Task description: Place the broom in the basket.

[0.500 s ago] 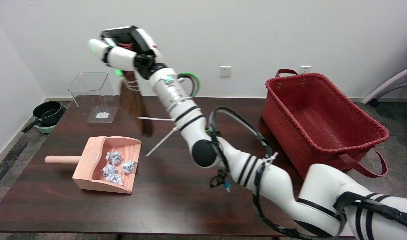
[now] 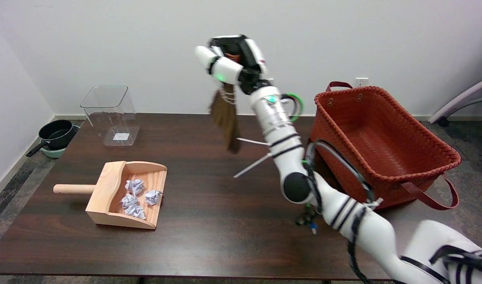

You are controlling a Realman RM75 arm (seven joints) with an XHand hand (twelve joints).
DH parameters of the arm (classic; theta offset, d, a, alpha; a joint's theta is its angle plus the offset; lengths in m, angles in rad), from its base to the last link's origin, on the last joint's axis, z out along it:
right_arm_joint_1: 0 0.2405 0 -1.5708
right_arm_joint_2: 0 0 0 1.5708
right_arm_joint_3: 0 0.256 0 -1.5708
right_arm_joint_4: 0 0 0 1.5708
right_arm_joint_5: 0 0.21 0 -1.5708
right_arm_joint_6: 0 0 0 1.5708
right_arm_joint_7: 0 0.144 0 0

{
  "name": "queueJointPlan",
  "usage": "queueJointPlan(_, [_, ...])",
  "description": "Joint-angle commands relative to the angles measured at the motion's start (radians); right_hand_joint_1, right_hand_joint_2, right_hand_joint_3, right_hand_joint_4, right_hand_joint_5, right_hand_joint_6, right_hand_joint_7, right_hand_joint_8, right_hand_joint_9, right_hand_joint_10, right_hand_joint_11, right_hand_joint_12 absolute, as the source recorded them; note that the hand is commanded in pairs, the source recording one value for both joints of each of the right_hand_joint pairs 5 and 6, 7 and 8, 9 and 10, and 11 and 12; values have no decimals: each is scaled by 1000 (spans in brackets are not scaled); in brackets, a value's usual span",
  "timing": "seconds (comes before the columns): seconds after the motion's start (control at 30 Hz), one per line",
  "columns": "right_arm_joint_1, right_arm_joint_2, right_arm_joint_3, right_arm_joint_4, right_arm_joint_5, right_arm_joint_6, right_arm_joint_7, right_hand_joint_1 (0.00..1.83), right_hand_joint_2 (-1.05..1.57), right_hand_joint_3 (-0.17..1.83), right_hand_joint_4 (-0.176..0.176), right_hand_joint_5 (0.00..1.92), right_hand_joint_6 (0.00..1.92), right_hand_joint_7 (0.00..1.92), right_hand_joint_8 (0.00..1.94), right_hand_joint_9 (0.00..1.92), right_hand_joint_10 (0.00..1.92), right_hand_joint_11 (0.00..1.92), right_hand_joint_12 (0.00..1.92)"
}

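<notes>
The broom (image 2: 225,116) hangs bristles-down in the air above the worktop (image 2: 209,221), its dark brown brush dangling well clear of the surface while the top of it disappears into the right hand (image 2: 234,59), whose fingers are wrapped around the handle end. It sits to the left of the red woven basket (image 2: 442,159), not yet over the rim, so the carry looks roughly half done. To finish well, the arm should rise before it travels on toward the basket so the loose bristles pass over the near wall rather than catching on the weave, then lower only once the brush is inside the opening. Because the broom swings freely below the grip, a slow, even move would keep it from slapping the rim. Releasing low would stop it tipping out. Farther left lie a wooden dustpan (image 2: 118,195) holding crumpled paper balls (image 2: 136,197) and a clear plastic bin (image 2: 109,114).
</notes>
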Motion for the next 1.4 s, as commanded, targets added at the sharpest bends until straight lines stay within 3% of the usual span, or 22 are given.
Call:
queueJointPlan(0.03, [-274,164,129,-185,59,-73,1,1156,1571,468,0,1920,1920,1920,1920,1889,1889,1872,1872])
queueJointPlan(0.17, [-280,166,121,-165,122,-120,1,1156,1571,471,0,1920,1920,1920,1920,1890,1890,1869,1869])
queueJointPlan(0.27, [-276,210,208,-186,139,-46,2,1159,1571,472,0,1920,1920,1920,1920,1891,1891,1864,1864])
queueJointPlan(0.37, [-237,308,273,-225,147,30,2,1160,1571,473,0,1920,1920,1920,1920,1891,1891,1860,1860])
queueJointPlan(0.53, [-195,496,336,-276,299,137,4,1162,1571,467,0,1920,1920,1920,1920,1889,1889,1856,1856])
queueJointPlan(0.77, [-268,725,447,-297,419,242,4,1161,1571,462,0,1920,1920,1920,1920,1889,1889,1852,1852])
queueJointPlan(1.07, [-348,743,684,-298,440,431,6,1160,1571,461,0,1920,1920,1920,1920,1883,1883,1849,1849])
queueJointPlan(1.4, [-240,743,517,-297,515,335,5,1153,1571,458,0,1920,1920,1920,1920,1881,1881,1854,1854])
